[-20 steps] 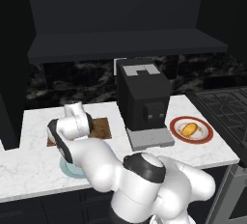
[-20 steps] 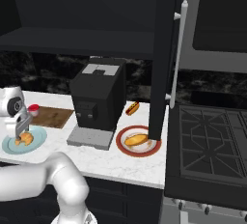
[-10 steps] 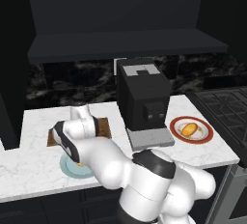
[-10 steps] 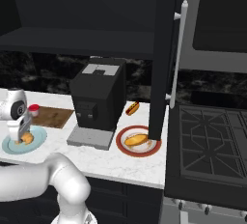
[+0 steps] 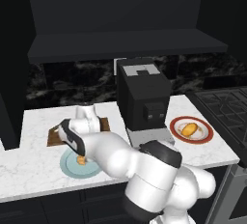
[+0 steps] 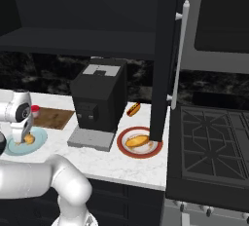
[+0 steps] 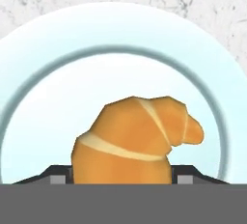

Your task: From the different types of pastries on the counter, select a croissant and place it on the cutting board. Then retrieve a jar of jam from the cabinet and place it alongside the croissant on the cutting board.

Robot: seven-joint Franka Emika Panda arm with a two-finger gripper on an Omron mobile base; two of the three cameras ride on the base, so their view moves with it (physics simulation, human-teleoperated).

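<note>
From the camera behind the arm on its left, a white robot arm bends down over the left part of a white marble bench [image 5: 29, 170], its end effector [image 5: 79, 157] lowered onto a round light-blue plate [image 5: 67, 165] where a small orange croissant [image 5: 81, 160] lies; a brown cutting board [image 5: 54, 136] sits just behind the plate, partly hidden by the wrist, with a black coffee machine [image 5: 143, 97] to the right and a red-rimmed plate [image 5: 205, 132] holding an oblong pastry [image 5: 188, 129] beyond it. From the camera on the right, the end effector [image 6: 23, 139] points straight down at the croissant [image 6: 29, 139] on the blue plate [image 6: 39, 135], the cutting board [image 6: 53, 118] lies just behind, and the red-lidded jar of jam [image 6: 35, 110] stands at the board's far-left edge, while the dark cabinet [image 6: 73, 40] shelf hangs above. From the hand camera, the croissant [image 7: 132, 141] sits between the two dark finger tips [image 7: 58, 175], which stand apart on either side of its wide body, not yet clamped. Judging the risk: the pastry is rounded and curves toward one side, so closing could squeeze it sideways or pinch only a tip, letting it slide on the smooth plate [image 7: 38, 73] or drop during the lift. Carrying it back could also knock the jar beside the board.
</note>
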